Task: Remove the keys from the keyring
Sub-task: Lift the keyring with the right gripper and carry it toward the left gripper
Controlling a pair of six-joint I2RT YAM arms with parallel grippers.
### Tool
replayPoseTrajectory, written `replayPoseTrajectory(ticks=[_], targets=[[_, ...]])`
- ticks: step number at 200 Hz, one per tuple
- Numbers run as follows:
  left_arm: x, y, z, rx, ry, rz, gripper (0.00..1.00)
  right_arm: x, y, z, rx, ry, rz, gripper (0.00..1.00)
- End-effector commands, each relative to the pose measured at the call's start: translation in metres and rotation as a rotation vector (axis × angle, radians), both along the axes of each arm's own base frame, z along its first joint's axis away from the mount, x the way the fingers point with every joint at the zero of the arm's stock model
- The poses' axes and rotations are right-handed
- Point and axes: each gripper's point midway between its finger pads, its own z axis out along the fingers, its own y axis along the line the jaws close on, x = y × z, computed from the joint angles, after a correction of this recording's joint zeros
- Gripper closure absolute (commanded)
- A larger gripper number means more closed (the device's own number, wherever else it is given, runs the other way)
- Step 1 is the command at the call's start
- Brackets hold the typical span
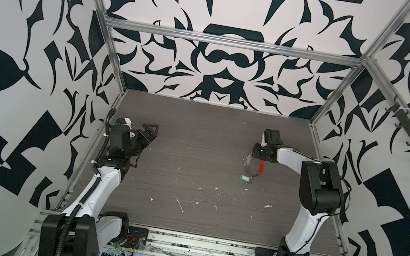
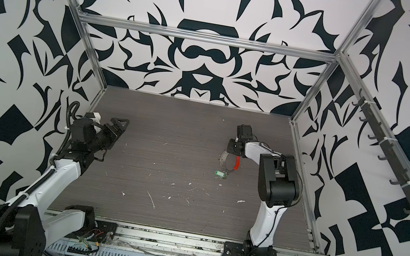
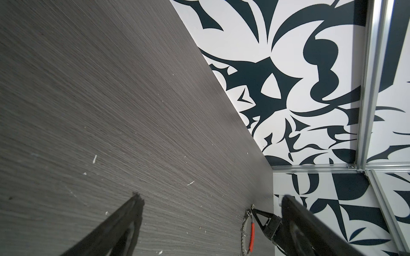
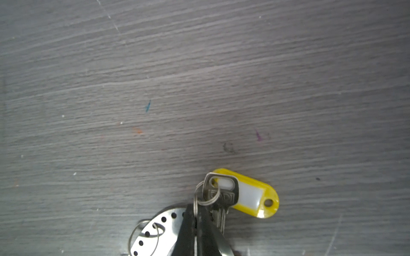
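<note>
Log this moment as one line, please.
right gripper: jaws shut on split ring of yellow-tagged key | left gripper: open, empty | keyring: on table

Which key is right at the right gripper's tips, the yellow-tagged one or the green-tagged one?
The yellow-tagged key: it lies right at the closed tips of the right gripper. The green-tagged key lies across the keyring from that gripper.

Counter (image 1: pixel 196 138): dark grey wood-grain with scattered white flecks. Walls (image 1: pixel 234 5): white, printed with bold black abstract shapes. Keyring (image 4: pixel 168 226): plain grey metal with a row of black dots along the rim; its curved section (image 1: pixel 262 167) is red. Key (image 4: pixel 224 195): silver-grey. Yellow tag (image 4: pixel 250 195): white insert. Green tag (image 1: pixel 244 177): white insert. Left arm (image 1: pixel 102 187) and right arm (image 1: pixel 300 225): white shells, black joints.
</note>
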Motion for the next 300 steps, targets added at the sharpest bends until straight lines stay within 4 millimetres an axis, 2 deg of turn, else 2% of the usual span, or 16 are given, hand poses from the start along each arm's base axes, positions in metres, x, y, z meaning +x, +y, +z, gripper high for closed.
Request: replayPoseTrajectory(ticks=[1,36,94,140,178,200,216,233,261,280,300], targets=[[-0.002,-0.006,0.007,-0.011,-0.029,-0.024,0.00,0.010,0.011,0.021,0.002,-0.049,0.034,0.99],[-0.005,-0.016,0.009,-0.021,-0.028,-0.055,0.00,0.003,0.041,0.029,0.028,-0.064,0.135,1.00],[-0.015,-0.032,-0.003,-0.018,-0.006,-0.106,0.00,-0.033,0.122,0.030,0.058,-0.048,0.346,1.00],[-0.026,-0.041,-0.009,-0.030,0.008,-0.140,0.00,-0.076,0.191,0.028,0.088,-0.037,0.513,1.00],[-0.037,-0.046,-0.011,-0.034,0.010,-0.159,0.00,-0.116,0.233,0.029,0.121,-0.016,0.632,1.00],[-0.043,-0.050,-0.014,-0.037,0.012,-0.172,0.01,-0.146,0.253,0.026,0.130,0.009,0.706,0.97],[-0.047,-0.054,-0.013,-0.036,0.005,-0.188,0.01,-0.165,0.263,0.025,0.145,0.018,0.741,0.91],[-0.050,-0.061,-0.009,-0.026,-0.015,-0.209,0.00,-0.177,0.270,0.033,0.168,-0.002,0.764,0.83],[-0.054,-0.073,-0.002,0.017,-0.052,-0.233,0.01,-0.189,0.271,0.061,0.239,-0.075,0.763,0.69],[-0.056,-0.086,0.000,0.083,-0.083,-0.258,0.00,-0.189,0.262,0.083,0.264,-0.147,0.724,0.64],[-0.057,-0.105,-0.003,0.173,-0.078,-0.307,0.00,-0.180,0.230,0.099,0.204,-0.239,0.592,0.63]])
